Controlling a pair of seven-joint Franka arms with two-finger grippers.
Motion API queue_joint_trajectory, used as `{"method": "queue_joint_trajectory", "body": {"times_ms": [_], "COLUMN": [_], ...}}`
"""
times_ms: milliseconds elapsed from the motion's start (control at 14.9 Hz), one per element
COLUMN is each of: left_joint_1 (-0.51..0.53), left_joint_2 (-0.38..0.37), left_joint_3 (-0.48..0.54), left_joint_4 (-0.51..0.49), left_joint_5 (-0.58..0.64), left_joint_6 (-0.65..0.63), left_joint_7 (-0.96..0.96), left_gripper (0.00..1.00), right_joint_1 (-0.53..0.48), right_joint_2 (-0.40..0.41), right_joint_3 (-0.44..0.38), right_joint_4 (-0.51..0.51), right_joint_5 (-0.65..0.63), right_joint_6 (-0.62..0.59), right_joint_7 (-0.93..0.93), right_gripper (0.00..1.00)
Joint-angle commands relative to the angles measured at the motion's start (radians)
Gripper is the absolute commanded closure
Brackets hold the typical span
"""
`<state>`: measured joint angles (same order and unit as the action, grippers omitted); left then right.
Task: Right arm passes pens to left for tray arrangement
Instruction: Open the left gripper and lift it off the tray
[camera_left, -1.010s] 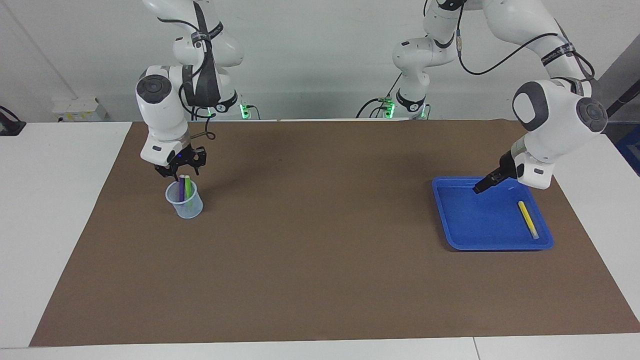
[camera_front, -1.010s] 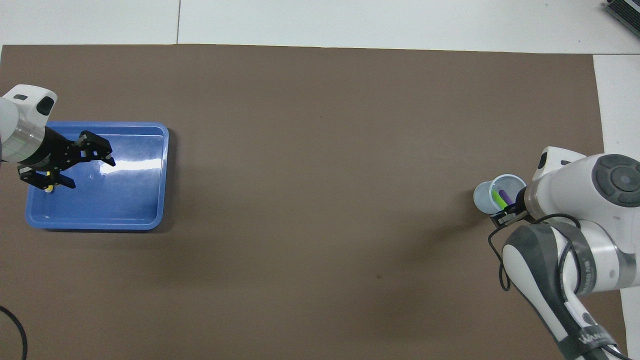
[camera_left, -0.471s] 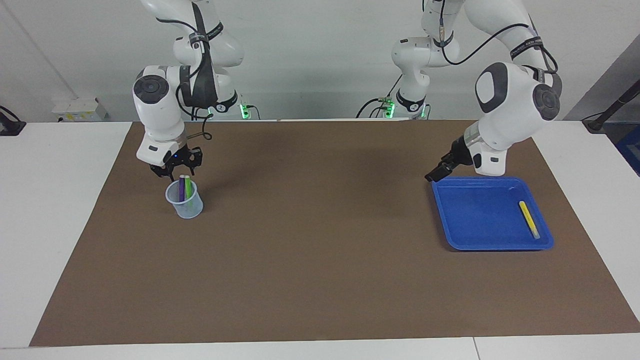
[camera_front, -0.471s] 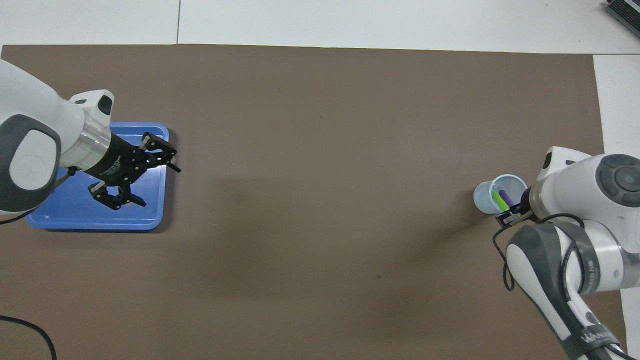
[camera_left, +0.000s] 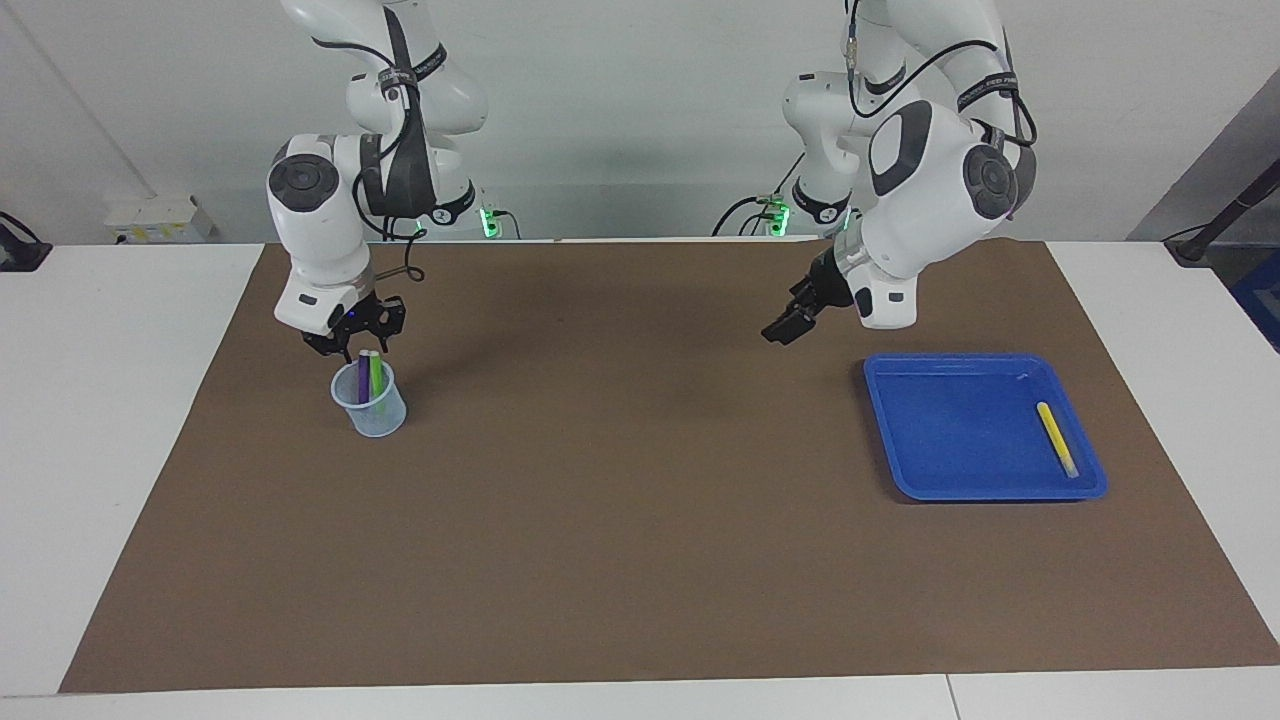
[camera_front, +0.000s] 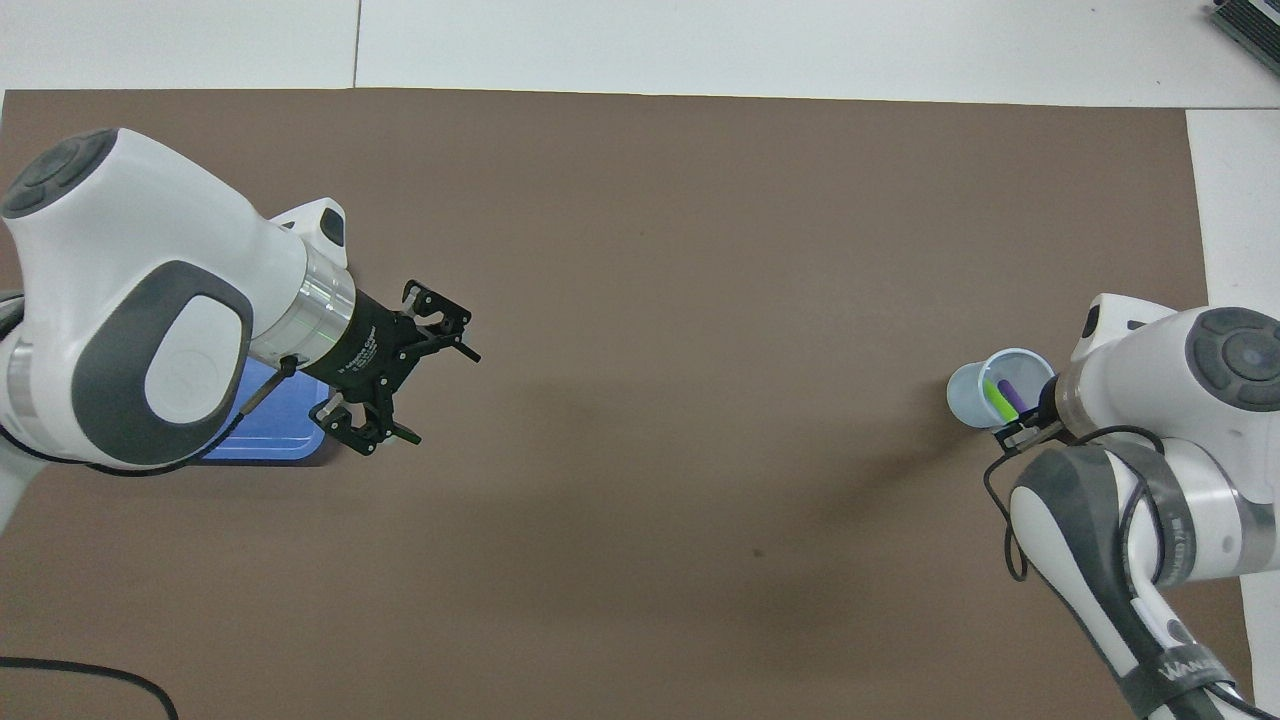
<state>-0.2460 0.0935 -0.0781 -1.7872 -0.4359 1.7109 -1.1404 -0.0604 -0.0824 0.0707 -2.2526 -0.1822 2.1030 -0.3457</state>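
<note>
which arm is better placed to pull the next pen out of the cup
The right. The right gripper hangs directly over the cup, at the tips of the purple pen and green pen. The left gripper, open and empty, is over bare mat beside the tray.

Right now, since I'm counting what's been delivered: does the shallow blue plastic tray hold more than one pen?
No: the shallow blue plastic tray holds only the yellow pen; the purple pen and green pen stand in the translucent cup.
</note>
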Motion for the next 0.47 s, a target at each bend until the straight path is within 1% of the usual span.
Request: {"method": "queue_joint_trajectory", "body": {"times_ms": [0, 67, 202, 337, 404], "left_joint_1": [-0.059, -0.074, -0.105, -0.111, -0.113], "left_joint_2": [-0.046, -0.055, -0.080, -0.113, -0.120], "left_joint_3": [0.017, 0.017, 0.017, 0.017, 0.017], "left_joint_4": [-0.035, -0.035, -0.040, -0.085, -0.110], "left_joint_5": [-0.059, -0.070, -0.098, -0.162, -0.165], "left_joint_6": [0.065, 0.090, 0.130, 0.192, 0.246], "left_joint_7": [-0.109, -0.143, -0.197, -0.203, -0.203], "left_gripper": [0.00, 0.00, 0.00, 0.00, 0.00], "right_joint_1": [-0.019, -0.019, -0.019, -0.018, -0.018], "right_joint_2": [0.000, 0.000, 0.000, 0.003, 0.007], "right_joint_3": [0.014, 0.014, 0.014, 0.014, 0.014], "right_joint_4": [-0.010, -0.010, -0.010, -0.012, -0.010], "right_joint_5": [-0.025, -0.025, -0.025, -0.028, -0.028], "right_joint_6": [0.023, 0.023, 0.023, 0.026, 0.026], "right_joint_7": [-0.015, -0.015, -0.015, -0.015, -0.013], "right_gripper": [0.57, 0.60, 0.63, 0.63, 0.63]}}
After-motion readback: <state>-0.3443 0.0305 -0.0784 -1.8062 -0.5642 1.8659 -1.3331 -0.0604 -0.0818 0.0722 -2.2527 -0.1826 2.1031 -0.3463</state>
